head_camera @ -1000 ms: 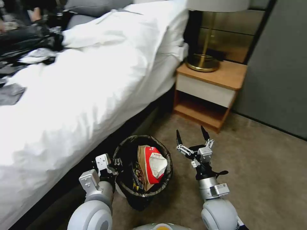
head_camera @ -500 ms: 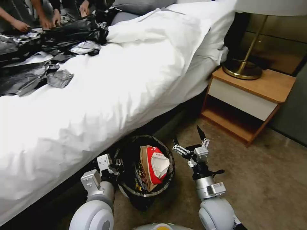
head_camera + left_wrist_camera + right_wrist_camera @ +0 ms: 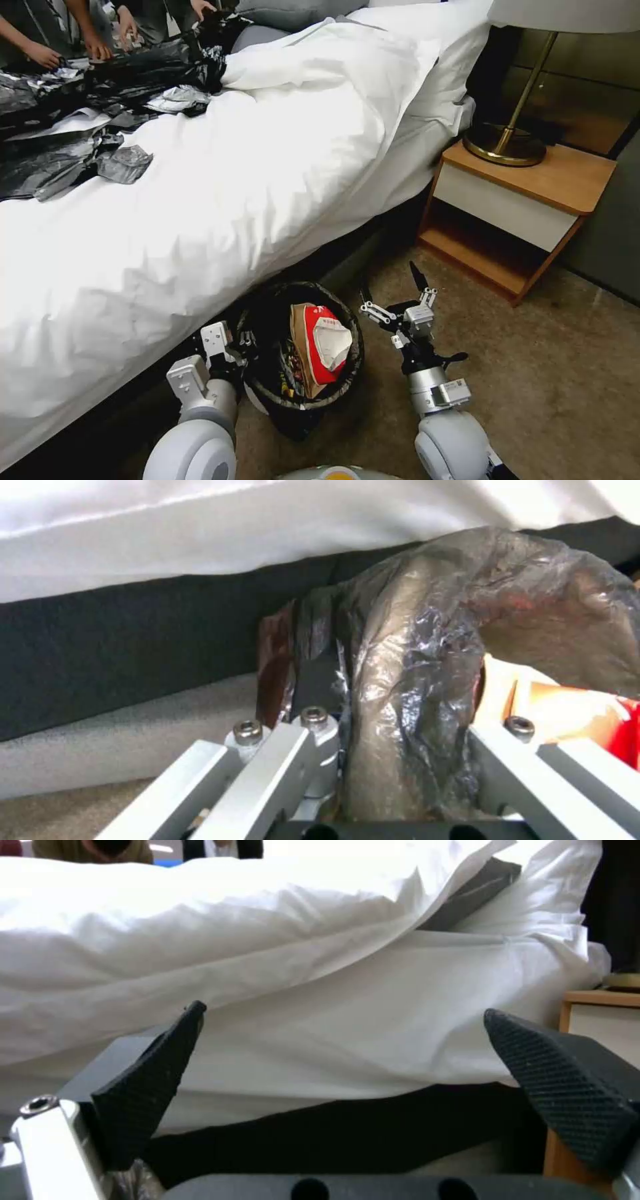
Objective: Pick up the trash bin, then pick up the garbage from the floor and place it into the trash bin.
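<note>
White bedding spills over the side of a bed [image 3: 220,200] that dominates the room, its dark base running down to beige carpet [image 3: 573,373], with a wooden nightstand [image 3: 527,193] and a brass lamp [image 3: 507,143] at the right. Black plastic bags [image 3: 73,133] lie on the far part of the mattress.

On the carpet against the bed base stands the trash bin [image 3: 300,360], lined with a dark crinkled bag and already holding garbage [image 3: 323,347]: a red-and-white crumpled packet on top of brown paper and darker wrappers. The left gripper [image 3: 230,347] is at the bin's rim on the bed side, and the left wrist view shows its metal fingers [image 3: 280,760] pinching a fold of the bag [image 3: 413,705] and the rim beneath it. The right gripper [image 3: 393,293] hovers just beside the bin on its other side, its black pads [image 3: 567,1090] spread wide and holding nothing.

The likely hazard is the thin liner: if the grip has caught mostly plastic, the bag could slip or tear and the bin could tilt, spilling its load. The bedding hanging close above could also snag the left arm.

Small print on the red packet is too small to read.
</note>
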Motion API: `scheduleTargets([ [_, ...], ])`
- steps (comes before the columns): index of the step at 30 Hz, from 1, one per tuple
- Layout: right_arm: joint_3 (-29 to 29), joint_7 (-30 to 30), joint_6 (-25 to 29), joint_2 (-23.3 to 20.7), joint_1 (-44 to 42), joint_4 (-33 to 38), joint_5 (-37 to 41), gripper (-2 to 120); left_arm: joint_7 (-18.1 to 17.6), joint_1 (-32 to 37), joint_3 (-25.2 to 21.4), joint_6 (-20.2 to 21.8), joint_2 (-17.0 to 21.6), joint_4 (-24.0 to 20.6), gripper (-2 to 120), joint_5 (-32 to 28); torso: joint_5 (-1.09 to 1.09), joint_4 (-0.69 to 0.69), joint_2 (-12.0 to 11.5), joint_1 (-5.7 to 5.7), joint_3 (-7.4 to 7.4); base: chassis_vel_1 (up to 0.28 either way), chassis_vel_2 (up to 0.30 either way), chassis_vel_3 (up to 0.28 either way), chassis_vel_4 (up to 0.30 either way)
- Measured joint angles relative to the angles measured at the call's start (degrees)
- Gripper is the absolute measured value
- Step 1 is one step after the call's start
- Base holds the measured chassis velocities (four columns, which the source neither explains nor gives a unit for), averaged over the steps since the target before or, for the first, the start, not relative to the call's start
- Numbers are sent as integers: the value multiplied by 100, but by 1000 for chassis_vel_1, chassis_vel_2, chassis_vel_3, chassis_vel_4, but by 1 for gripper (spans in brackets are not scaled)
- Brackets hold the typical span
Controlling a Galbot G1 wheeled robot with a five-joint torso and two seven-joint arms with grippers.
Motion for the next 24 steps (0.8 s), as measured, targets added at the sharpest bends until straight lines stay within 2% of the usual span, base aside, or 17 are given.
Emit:
scheduleTargets([
  [24, -45, 94, 55, 72, 123, 30, 106, 100, -13, 45, -56, -92, -14, -87, 91, 21, 0, 0, 0, 1, 0, 7, -5, -4, 6],
])
